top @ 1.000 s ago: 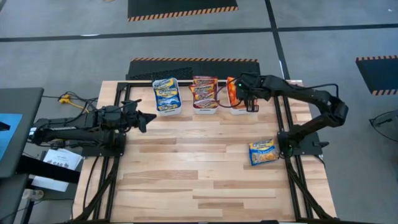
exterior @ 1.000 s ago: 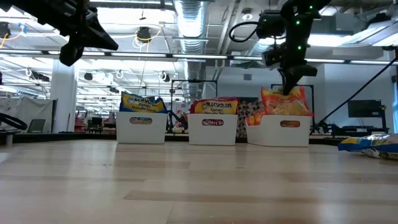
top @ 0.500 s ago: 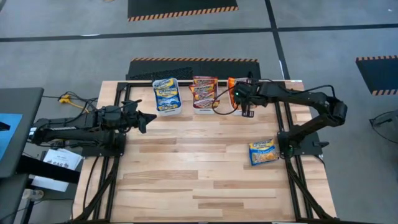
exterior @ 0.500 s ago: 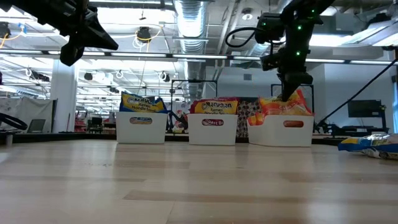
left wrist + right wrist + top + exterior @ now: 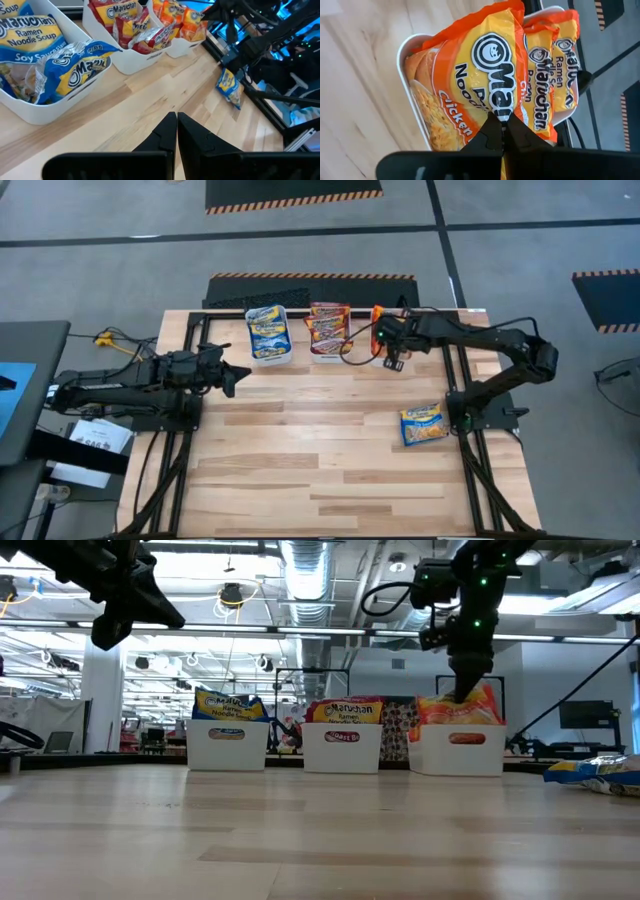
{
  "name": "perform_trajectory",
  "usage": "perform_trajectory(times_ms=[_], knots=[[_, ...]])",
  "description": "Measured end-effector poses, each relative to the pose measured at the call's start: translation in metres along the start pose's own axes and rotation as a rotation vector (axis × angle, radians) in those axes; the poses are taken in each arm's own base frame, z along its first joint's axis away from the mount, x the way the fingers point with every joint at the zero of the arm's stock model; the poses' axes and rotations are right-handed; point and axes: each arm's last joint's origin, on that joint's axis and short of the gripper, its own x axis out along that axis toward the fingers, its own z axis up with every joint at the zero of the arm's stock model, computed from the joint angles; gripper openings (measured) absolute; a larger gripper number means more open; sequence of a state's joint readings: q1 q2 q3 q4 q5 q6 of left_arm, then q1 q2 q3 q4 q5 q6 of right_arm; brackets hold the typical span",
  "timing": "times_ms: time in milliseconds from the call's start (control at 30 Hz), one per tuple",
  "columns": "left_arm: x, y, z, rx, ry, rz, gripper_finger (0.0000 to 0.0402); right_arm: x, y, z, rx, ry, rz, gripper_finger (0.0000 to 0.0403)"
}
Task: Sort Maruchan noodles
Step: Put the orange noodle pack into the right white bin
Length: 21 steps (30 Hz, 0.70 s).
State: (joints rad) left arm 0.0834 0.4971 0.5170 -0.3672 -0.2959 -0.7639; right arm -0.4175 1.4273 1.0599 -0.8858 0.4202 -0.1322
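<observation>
Three white bins stand in a row at the far edge. One holds blue Maruchan packets (image 5: 268,332), one maroon packets (image 5: 329,326), one orange packets (image 5: 485,65). My right gripper (image 5: 501,122) is shut, pointing steeply down into the orange bin (image 5: 463,752) with its tips on the front orange packet. A loose blue packet (image 5: 424,424) lies flat on the table near the right arm's base. My left gripper (image 5: 243,372) hangs shut above the table's left part, touching nothing. My right gripper presses its shut fingertips (image 5: 463,692) on the printed face of the front orange packet (image 5: 492,102), coming from above and slanting down. The tips themselves cover the exact spot. The packet stands on edge in the bin, leaning against the packets behind it.
Black frame rails (image 5: 462,380) run along both sides of the wooden table. The right arm's elbow (image 5: 540,358) hangs beyond the right edge. The middle and near parts of the tabletop (image 5: 320,450) are bare wood.
My right gripper has moved a little toward the near-left and down onto the orange packets, rolling its wrist. The orange bin has slid slightly toward the table's right edge, and the packets' tops sit a bit lower.
</observation>
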Motion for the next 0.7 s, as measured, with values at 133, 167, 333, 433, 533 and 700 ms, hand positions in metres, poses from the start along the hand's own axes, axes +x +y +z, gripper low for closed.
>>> perform_trajectory(times_ms=[133,167,333,433,533,700], knots=[[0.000,0.000,0.000,0.000,0.000,0.000,0.0000,-0.001,0.003,0.001,0.000,-0.010,0.020,0.0006],[0.000,0.000,0.000,0.000,0.000,0.000,0.0000,-0.001,0.003,0.001,0.005,-0.009,0.023,0.0006],[0.000,0.000,0.000,-0.001,0.000,0.001,0.0000,0.014,0.010,0.004,0.016,0.059,0.005,0.0006],[0.000,0.000,0.000,-0.004,0.001,-0.001,0.0000,0.019,0.015,0.007,-0.005,0.068,-0.035,0.0006],[0.000,0.000,0.000,-0.004,0.003,-0.002,0.0000,0.015,0.019,0.010,0.003,0.044,-0.035,0.0006],[0.000,0.000,0.000,-0.003,0.002,-0.001,0.0000,0.004,0.026,0.011,0.021,0.040,-0.007,0.0006]])
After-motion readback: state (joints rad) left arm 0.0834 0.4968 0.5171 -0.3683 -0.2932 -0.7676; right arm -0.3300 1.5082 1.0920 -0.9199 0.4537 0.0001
